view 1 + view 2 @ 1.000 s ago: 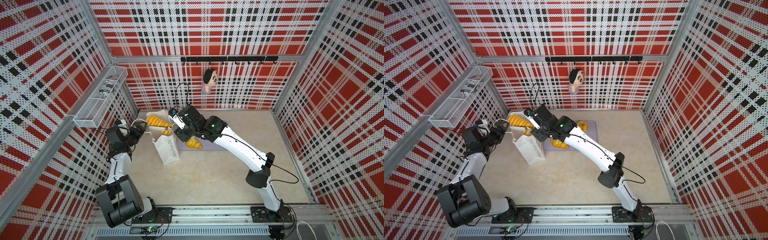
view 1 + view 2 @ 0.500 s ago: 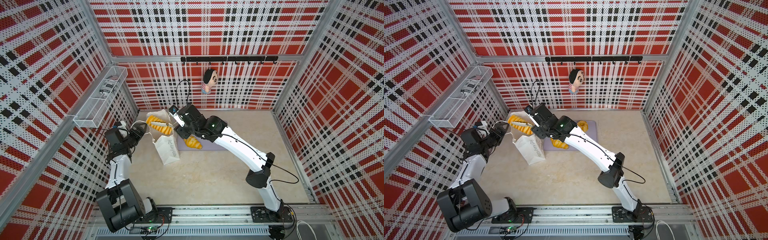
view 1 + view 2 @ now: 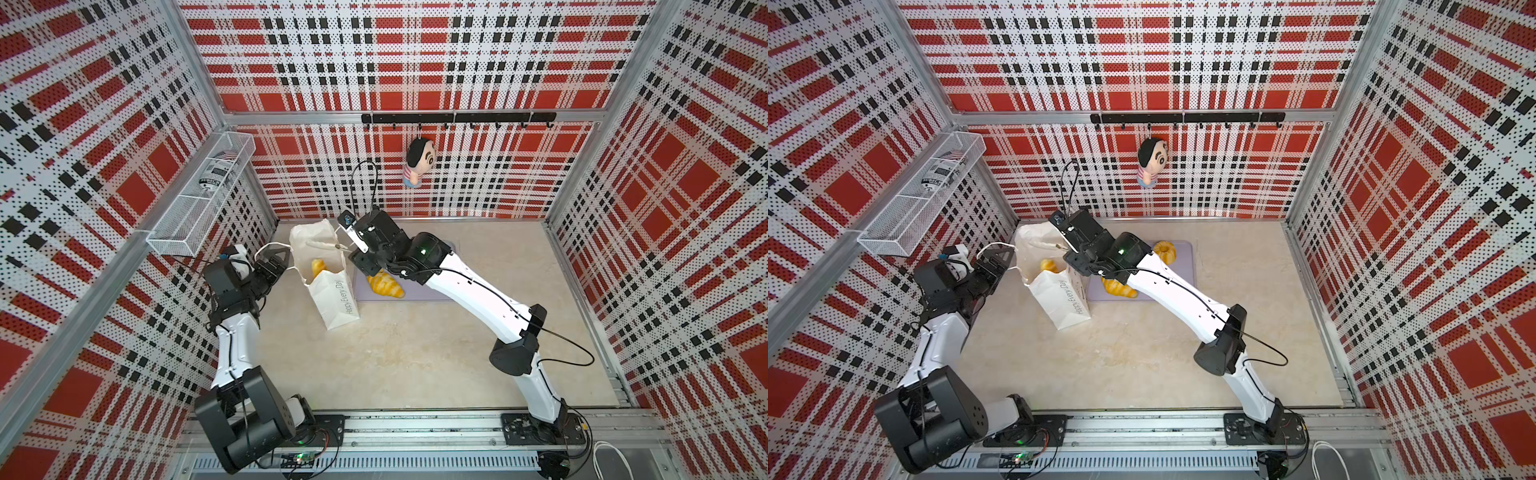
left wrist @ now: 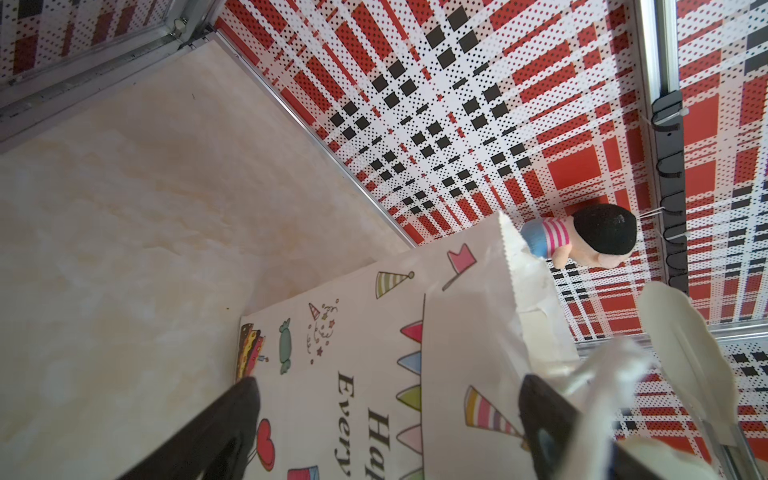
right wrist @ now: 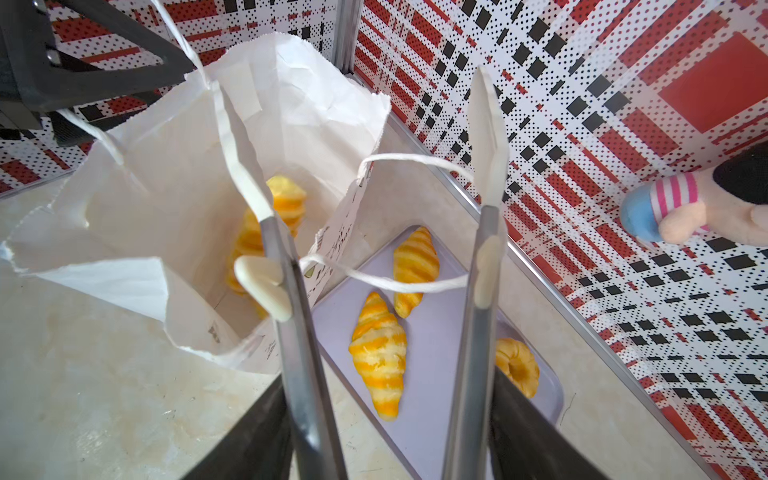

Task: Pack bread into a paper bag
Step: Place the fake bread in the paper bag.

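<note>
The paper bag [image 3: 336, 299] stood upright on the surface [image 3: 395, 353] near the back left corner. Its long way went up and down, and its open mouth faced up. Black letters on its side read "Happy Every Day", with little party hats, flags and a red heart drawn around them. The long roll [image 5: 286, 199] was inside the bag, standing on end, its long way going down toward the bottom.

Just beside the bag lay the flat purple tray [image 5: 449, 332]. On it a croissant [image 5: 380, 357] and a second croissant [image 5: 415, 266] lay flat, their tips pointing nearly the same way. The ring bun [image 5: 517, 365] sat near them.

The right hand [image 5: 349, 83] hung over the bag's mouth with its long blades apart, holding nothing. A cord handle [image 5: 399, 158] looped across the gap. The left hand [image 4: 388, 382] was wide apart beside the bag, gripping nothing.
</note>
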Robot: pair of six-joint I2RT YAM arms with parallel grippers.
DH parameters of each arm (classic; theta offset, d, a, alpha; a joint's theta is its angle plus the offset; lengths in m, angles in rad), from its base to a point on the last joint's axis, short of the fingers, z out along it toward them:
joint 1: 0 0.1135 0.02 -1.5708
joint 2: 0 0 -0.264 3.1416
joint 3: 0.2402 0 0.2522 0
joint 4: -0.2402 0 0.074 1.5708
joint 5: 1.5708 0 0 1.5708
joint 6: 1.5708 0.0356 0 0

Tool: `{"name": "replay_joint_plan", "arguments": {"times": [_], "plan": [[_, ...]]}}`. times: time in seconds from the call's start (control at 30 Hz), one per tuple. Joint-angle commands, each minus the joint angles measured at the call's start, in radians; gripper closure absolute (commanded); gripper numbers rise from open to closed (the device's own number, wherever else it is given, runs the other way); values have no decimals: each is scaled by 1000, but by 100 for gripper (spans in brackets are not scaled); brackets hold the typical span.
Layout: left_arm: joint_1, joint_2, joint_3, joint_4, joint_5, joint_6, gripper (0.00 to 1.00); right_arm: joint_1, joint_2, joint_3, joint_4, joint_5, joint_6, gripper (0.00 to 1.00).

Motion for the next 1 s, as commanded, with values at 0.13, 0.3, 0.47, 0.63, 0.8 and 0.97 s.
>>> {"name": "replay_joint_plan", "arguments": {"times": [0.13, 0.3, 0.47, 0.63, 0.8, 0.97], "plan": [[9, -22, 12, -10, 10, 23, 2, 3, -5, 36, 42, 30, -9, 29], [9, -12, 14, 3, 11, 13, 2, 3, -38, 35, 53, 47, -20, 29], [9, -5, 12, 10, 11, 11, 2, 3, -89, 35, 67, 86, -39, 30], [9, 0, 8, 16, 9, 9, 2, 3, -142, 27, 73, 135, -57, 33], [9, 3, 5, 18, 9, 11, 2, 1, -190, -19, 83, 208, -75, 34], [9, 15, 17, 22, 9, 10, 2, -23, -240, -83, 65, 270, -73, 36]]}}
